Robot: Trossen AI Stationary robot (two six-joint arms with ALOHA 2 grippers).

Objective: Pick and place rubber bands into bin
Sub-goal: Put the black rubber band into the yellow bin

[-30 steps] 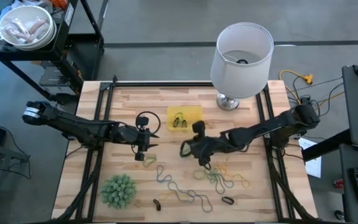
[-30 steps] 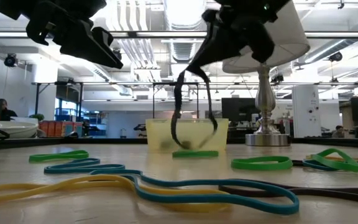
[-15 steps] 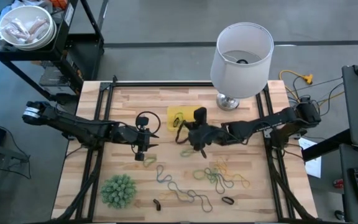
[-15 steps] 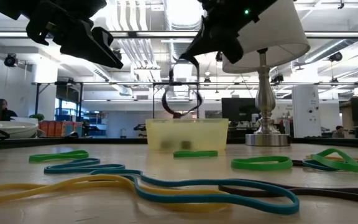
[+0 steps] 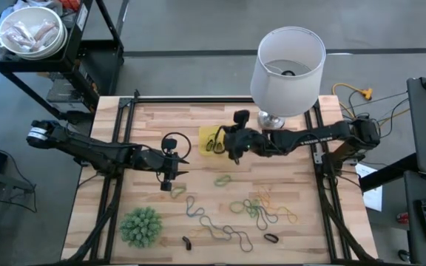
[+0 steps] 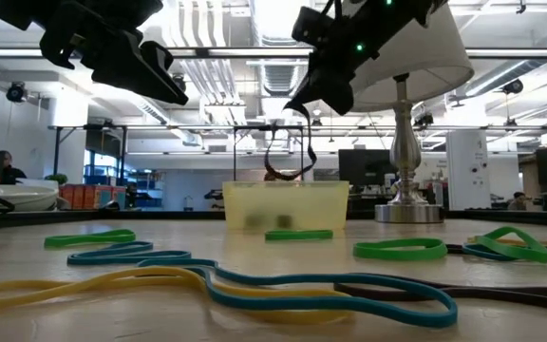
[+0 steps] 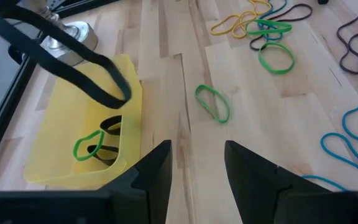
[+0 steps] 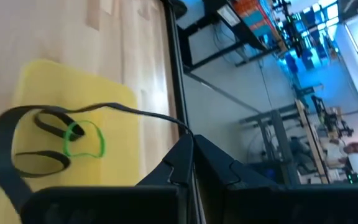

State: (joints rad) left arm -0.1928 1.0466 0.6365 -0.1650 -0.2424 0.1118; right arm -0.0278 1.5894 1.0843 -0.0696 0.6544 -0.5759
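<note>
The right arm has swung away from the pile of bands and now reaches over the yellow bin (image 5: 219, 139). A second ago its right gripper (image 5: 231, 140) hung over the middle of the table, lower down. Now it is up above the bin. Its fingers are pinched shut on a big black rubber band (image 6: 290, 158). The band hangs down in a long loop, and its bottom end dangles just over the rim of the bin (image 6: 286, 206).

Inside the bin there lie already a green band (image 7: 87, 144) and two dark bands (image 7: 107, 129).

The left gripper (image 5: 170, 179) has not moved. It hovers over the wood table (image 5: 309, 236), left of the bin, and its two fingers stand apart with nothing between them.

One small green band (image 5: 222, 179) lies alone on the table just below the bin. More bands lie in a tangle (image 5: 263, 209) nearer the front, yellow, green, blue and dark ones. A long blue and yellow string of bands (image 5: 213, 227) snakes across the front. A spiky green ball (image 5: 140, 225) sits at the front left corner. A white lamp (image 5: 287, 63) stands at the back, right of the bin.
</note>
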